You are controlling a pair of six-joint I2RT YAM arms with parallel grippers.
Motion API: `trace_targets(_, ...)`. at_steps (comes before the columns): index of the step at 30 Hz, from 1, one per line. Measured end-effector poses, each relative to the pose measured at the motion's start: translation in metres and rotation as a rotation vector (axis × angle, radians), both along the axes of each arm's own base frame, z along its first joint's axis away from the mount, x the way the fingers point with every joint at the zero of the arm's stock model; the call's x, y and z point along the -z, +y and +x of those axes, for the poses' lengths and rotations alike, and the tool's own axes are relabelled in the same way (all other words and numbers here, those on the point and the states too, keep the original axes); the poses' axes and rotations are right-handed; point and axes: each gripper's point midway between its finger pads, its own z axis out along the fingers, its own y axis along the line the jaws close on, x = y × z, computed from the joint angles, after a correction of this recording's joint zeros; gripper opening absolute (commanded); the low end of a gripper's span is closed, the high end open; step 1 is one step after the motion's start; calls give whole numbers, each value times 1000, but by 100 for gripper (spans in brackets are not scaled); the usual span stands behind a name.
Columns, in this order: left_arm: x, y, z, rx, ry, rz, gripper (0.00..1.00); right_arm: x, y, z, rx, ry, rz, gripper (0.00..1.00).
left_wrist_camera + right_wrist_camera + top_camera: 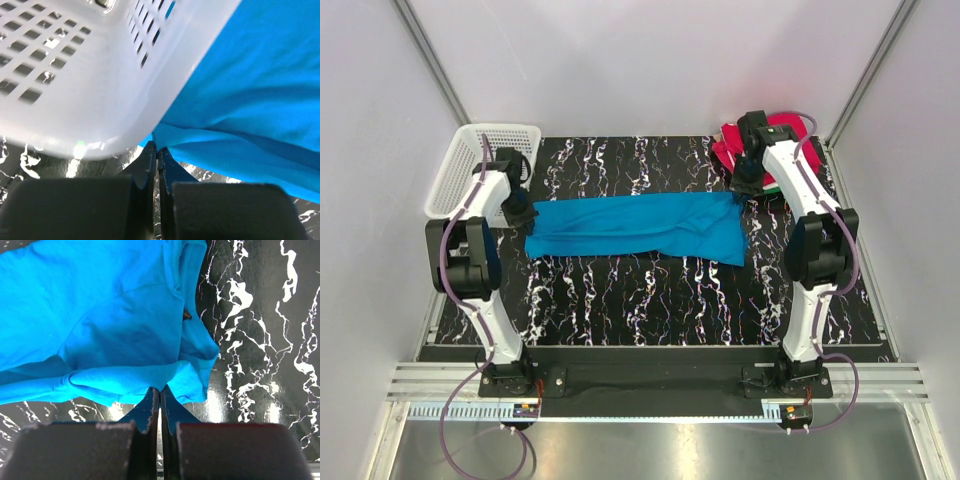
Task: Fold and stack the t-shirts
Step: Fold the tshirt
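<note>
A bright blue t-shirt [635, 228] lies stretched in a long band across the dark marbled table. My left gripper [523, 215] is shut on the shirt's left end, right beside the basket; in the left wrist view the fingertips [156, 150] pinch a fold of the blue cloth [250, 90]. At the far right corner of the shirt my right gripper [744, 190] is shut on the cloth, and its wrist view shows the gripper [160, 390] biting the hem of the blue shirt [100, 315]. A folded red t-shirt [727, 150] sits at the back right, partly hidden by the right arm.
A white plastic mesh basket [460, 170] stands at the back left, its wall [90, 75] almost touching the left gripper. Grey walls close in the table on three sides. Bare marbled mat [650, 300] lies between the shirt and the arm bases.
</note>
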Motion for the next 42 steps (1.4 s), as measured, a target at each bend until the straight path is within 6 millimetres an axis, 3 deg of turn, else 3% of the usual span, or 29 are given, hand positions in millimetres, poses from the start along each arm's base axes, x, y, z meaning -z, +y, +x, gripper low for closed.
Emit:
trace_targets(12, 19, -3, 7, 20, 52, 32, 0, 21, 0, 10, -5, 39, -16, 0)
trace_targets(22, 18, 3, 10, 14, 63, 68, 0, 16, -3, 26, 6, 12, -41, 0)
trace_targets(42, 14, 9, 19, 1, 54, 106, 0, 35, -8, 35, 16, 41, -82, 0)
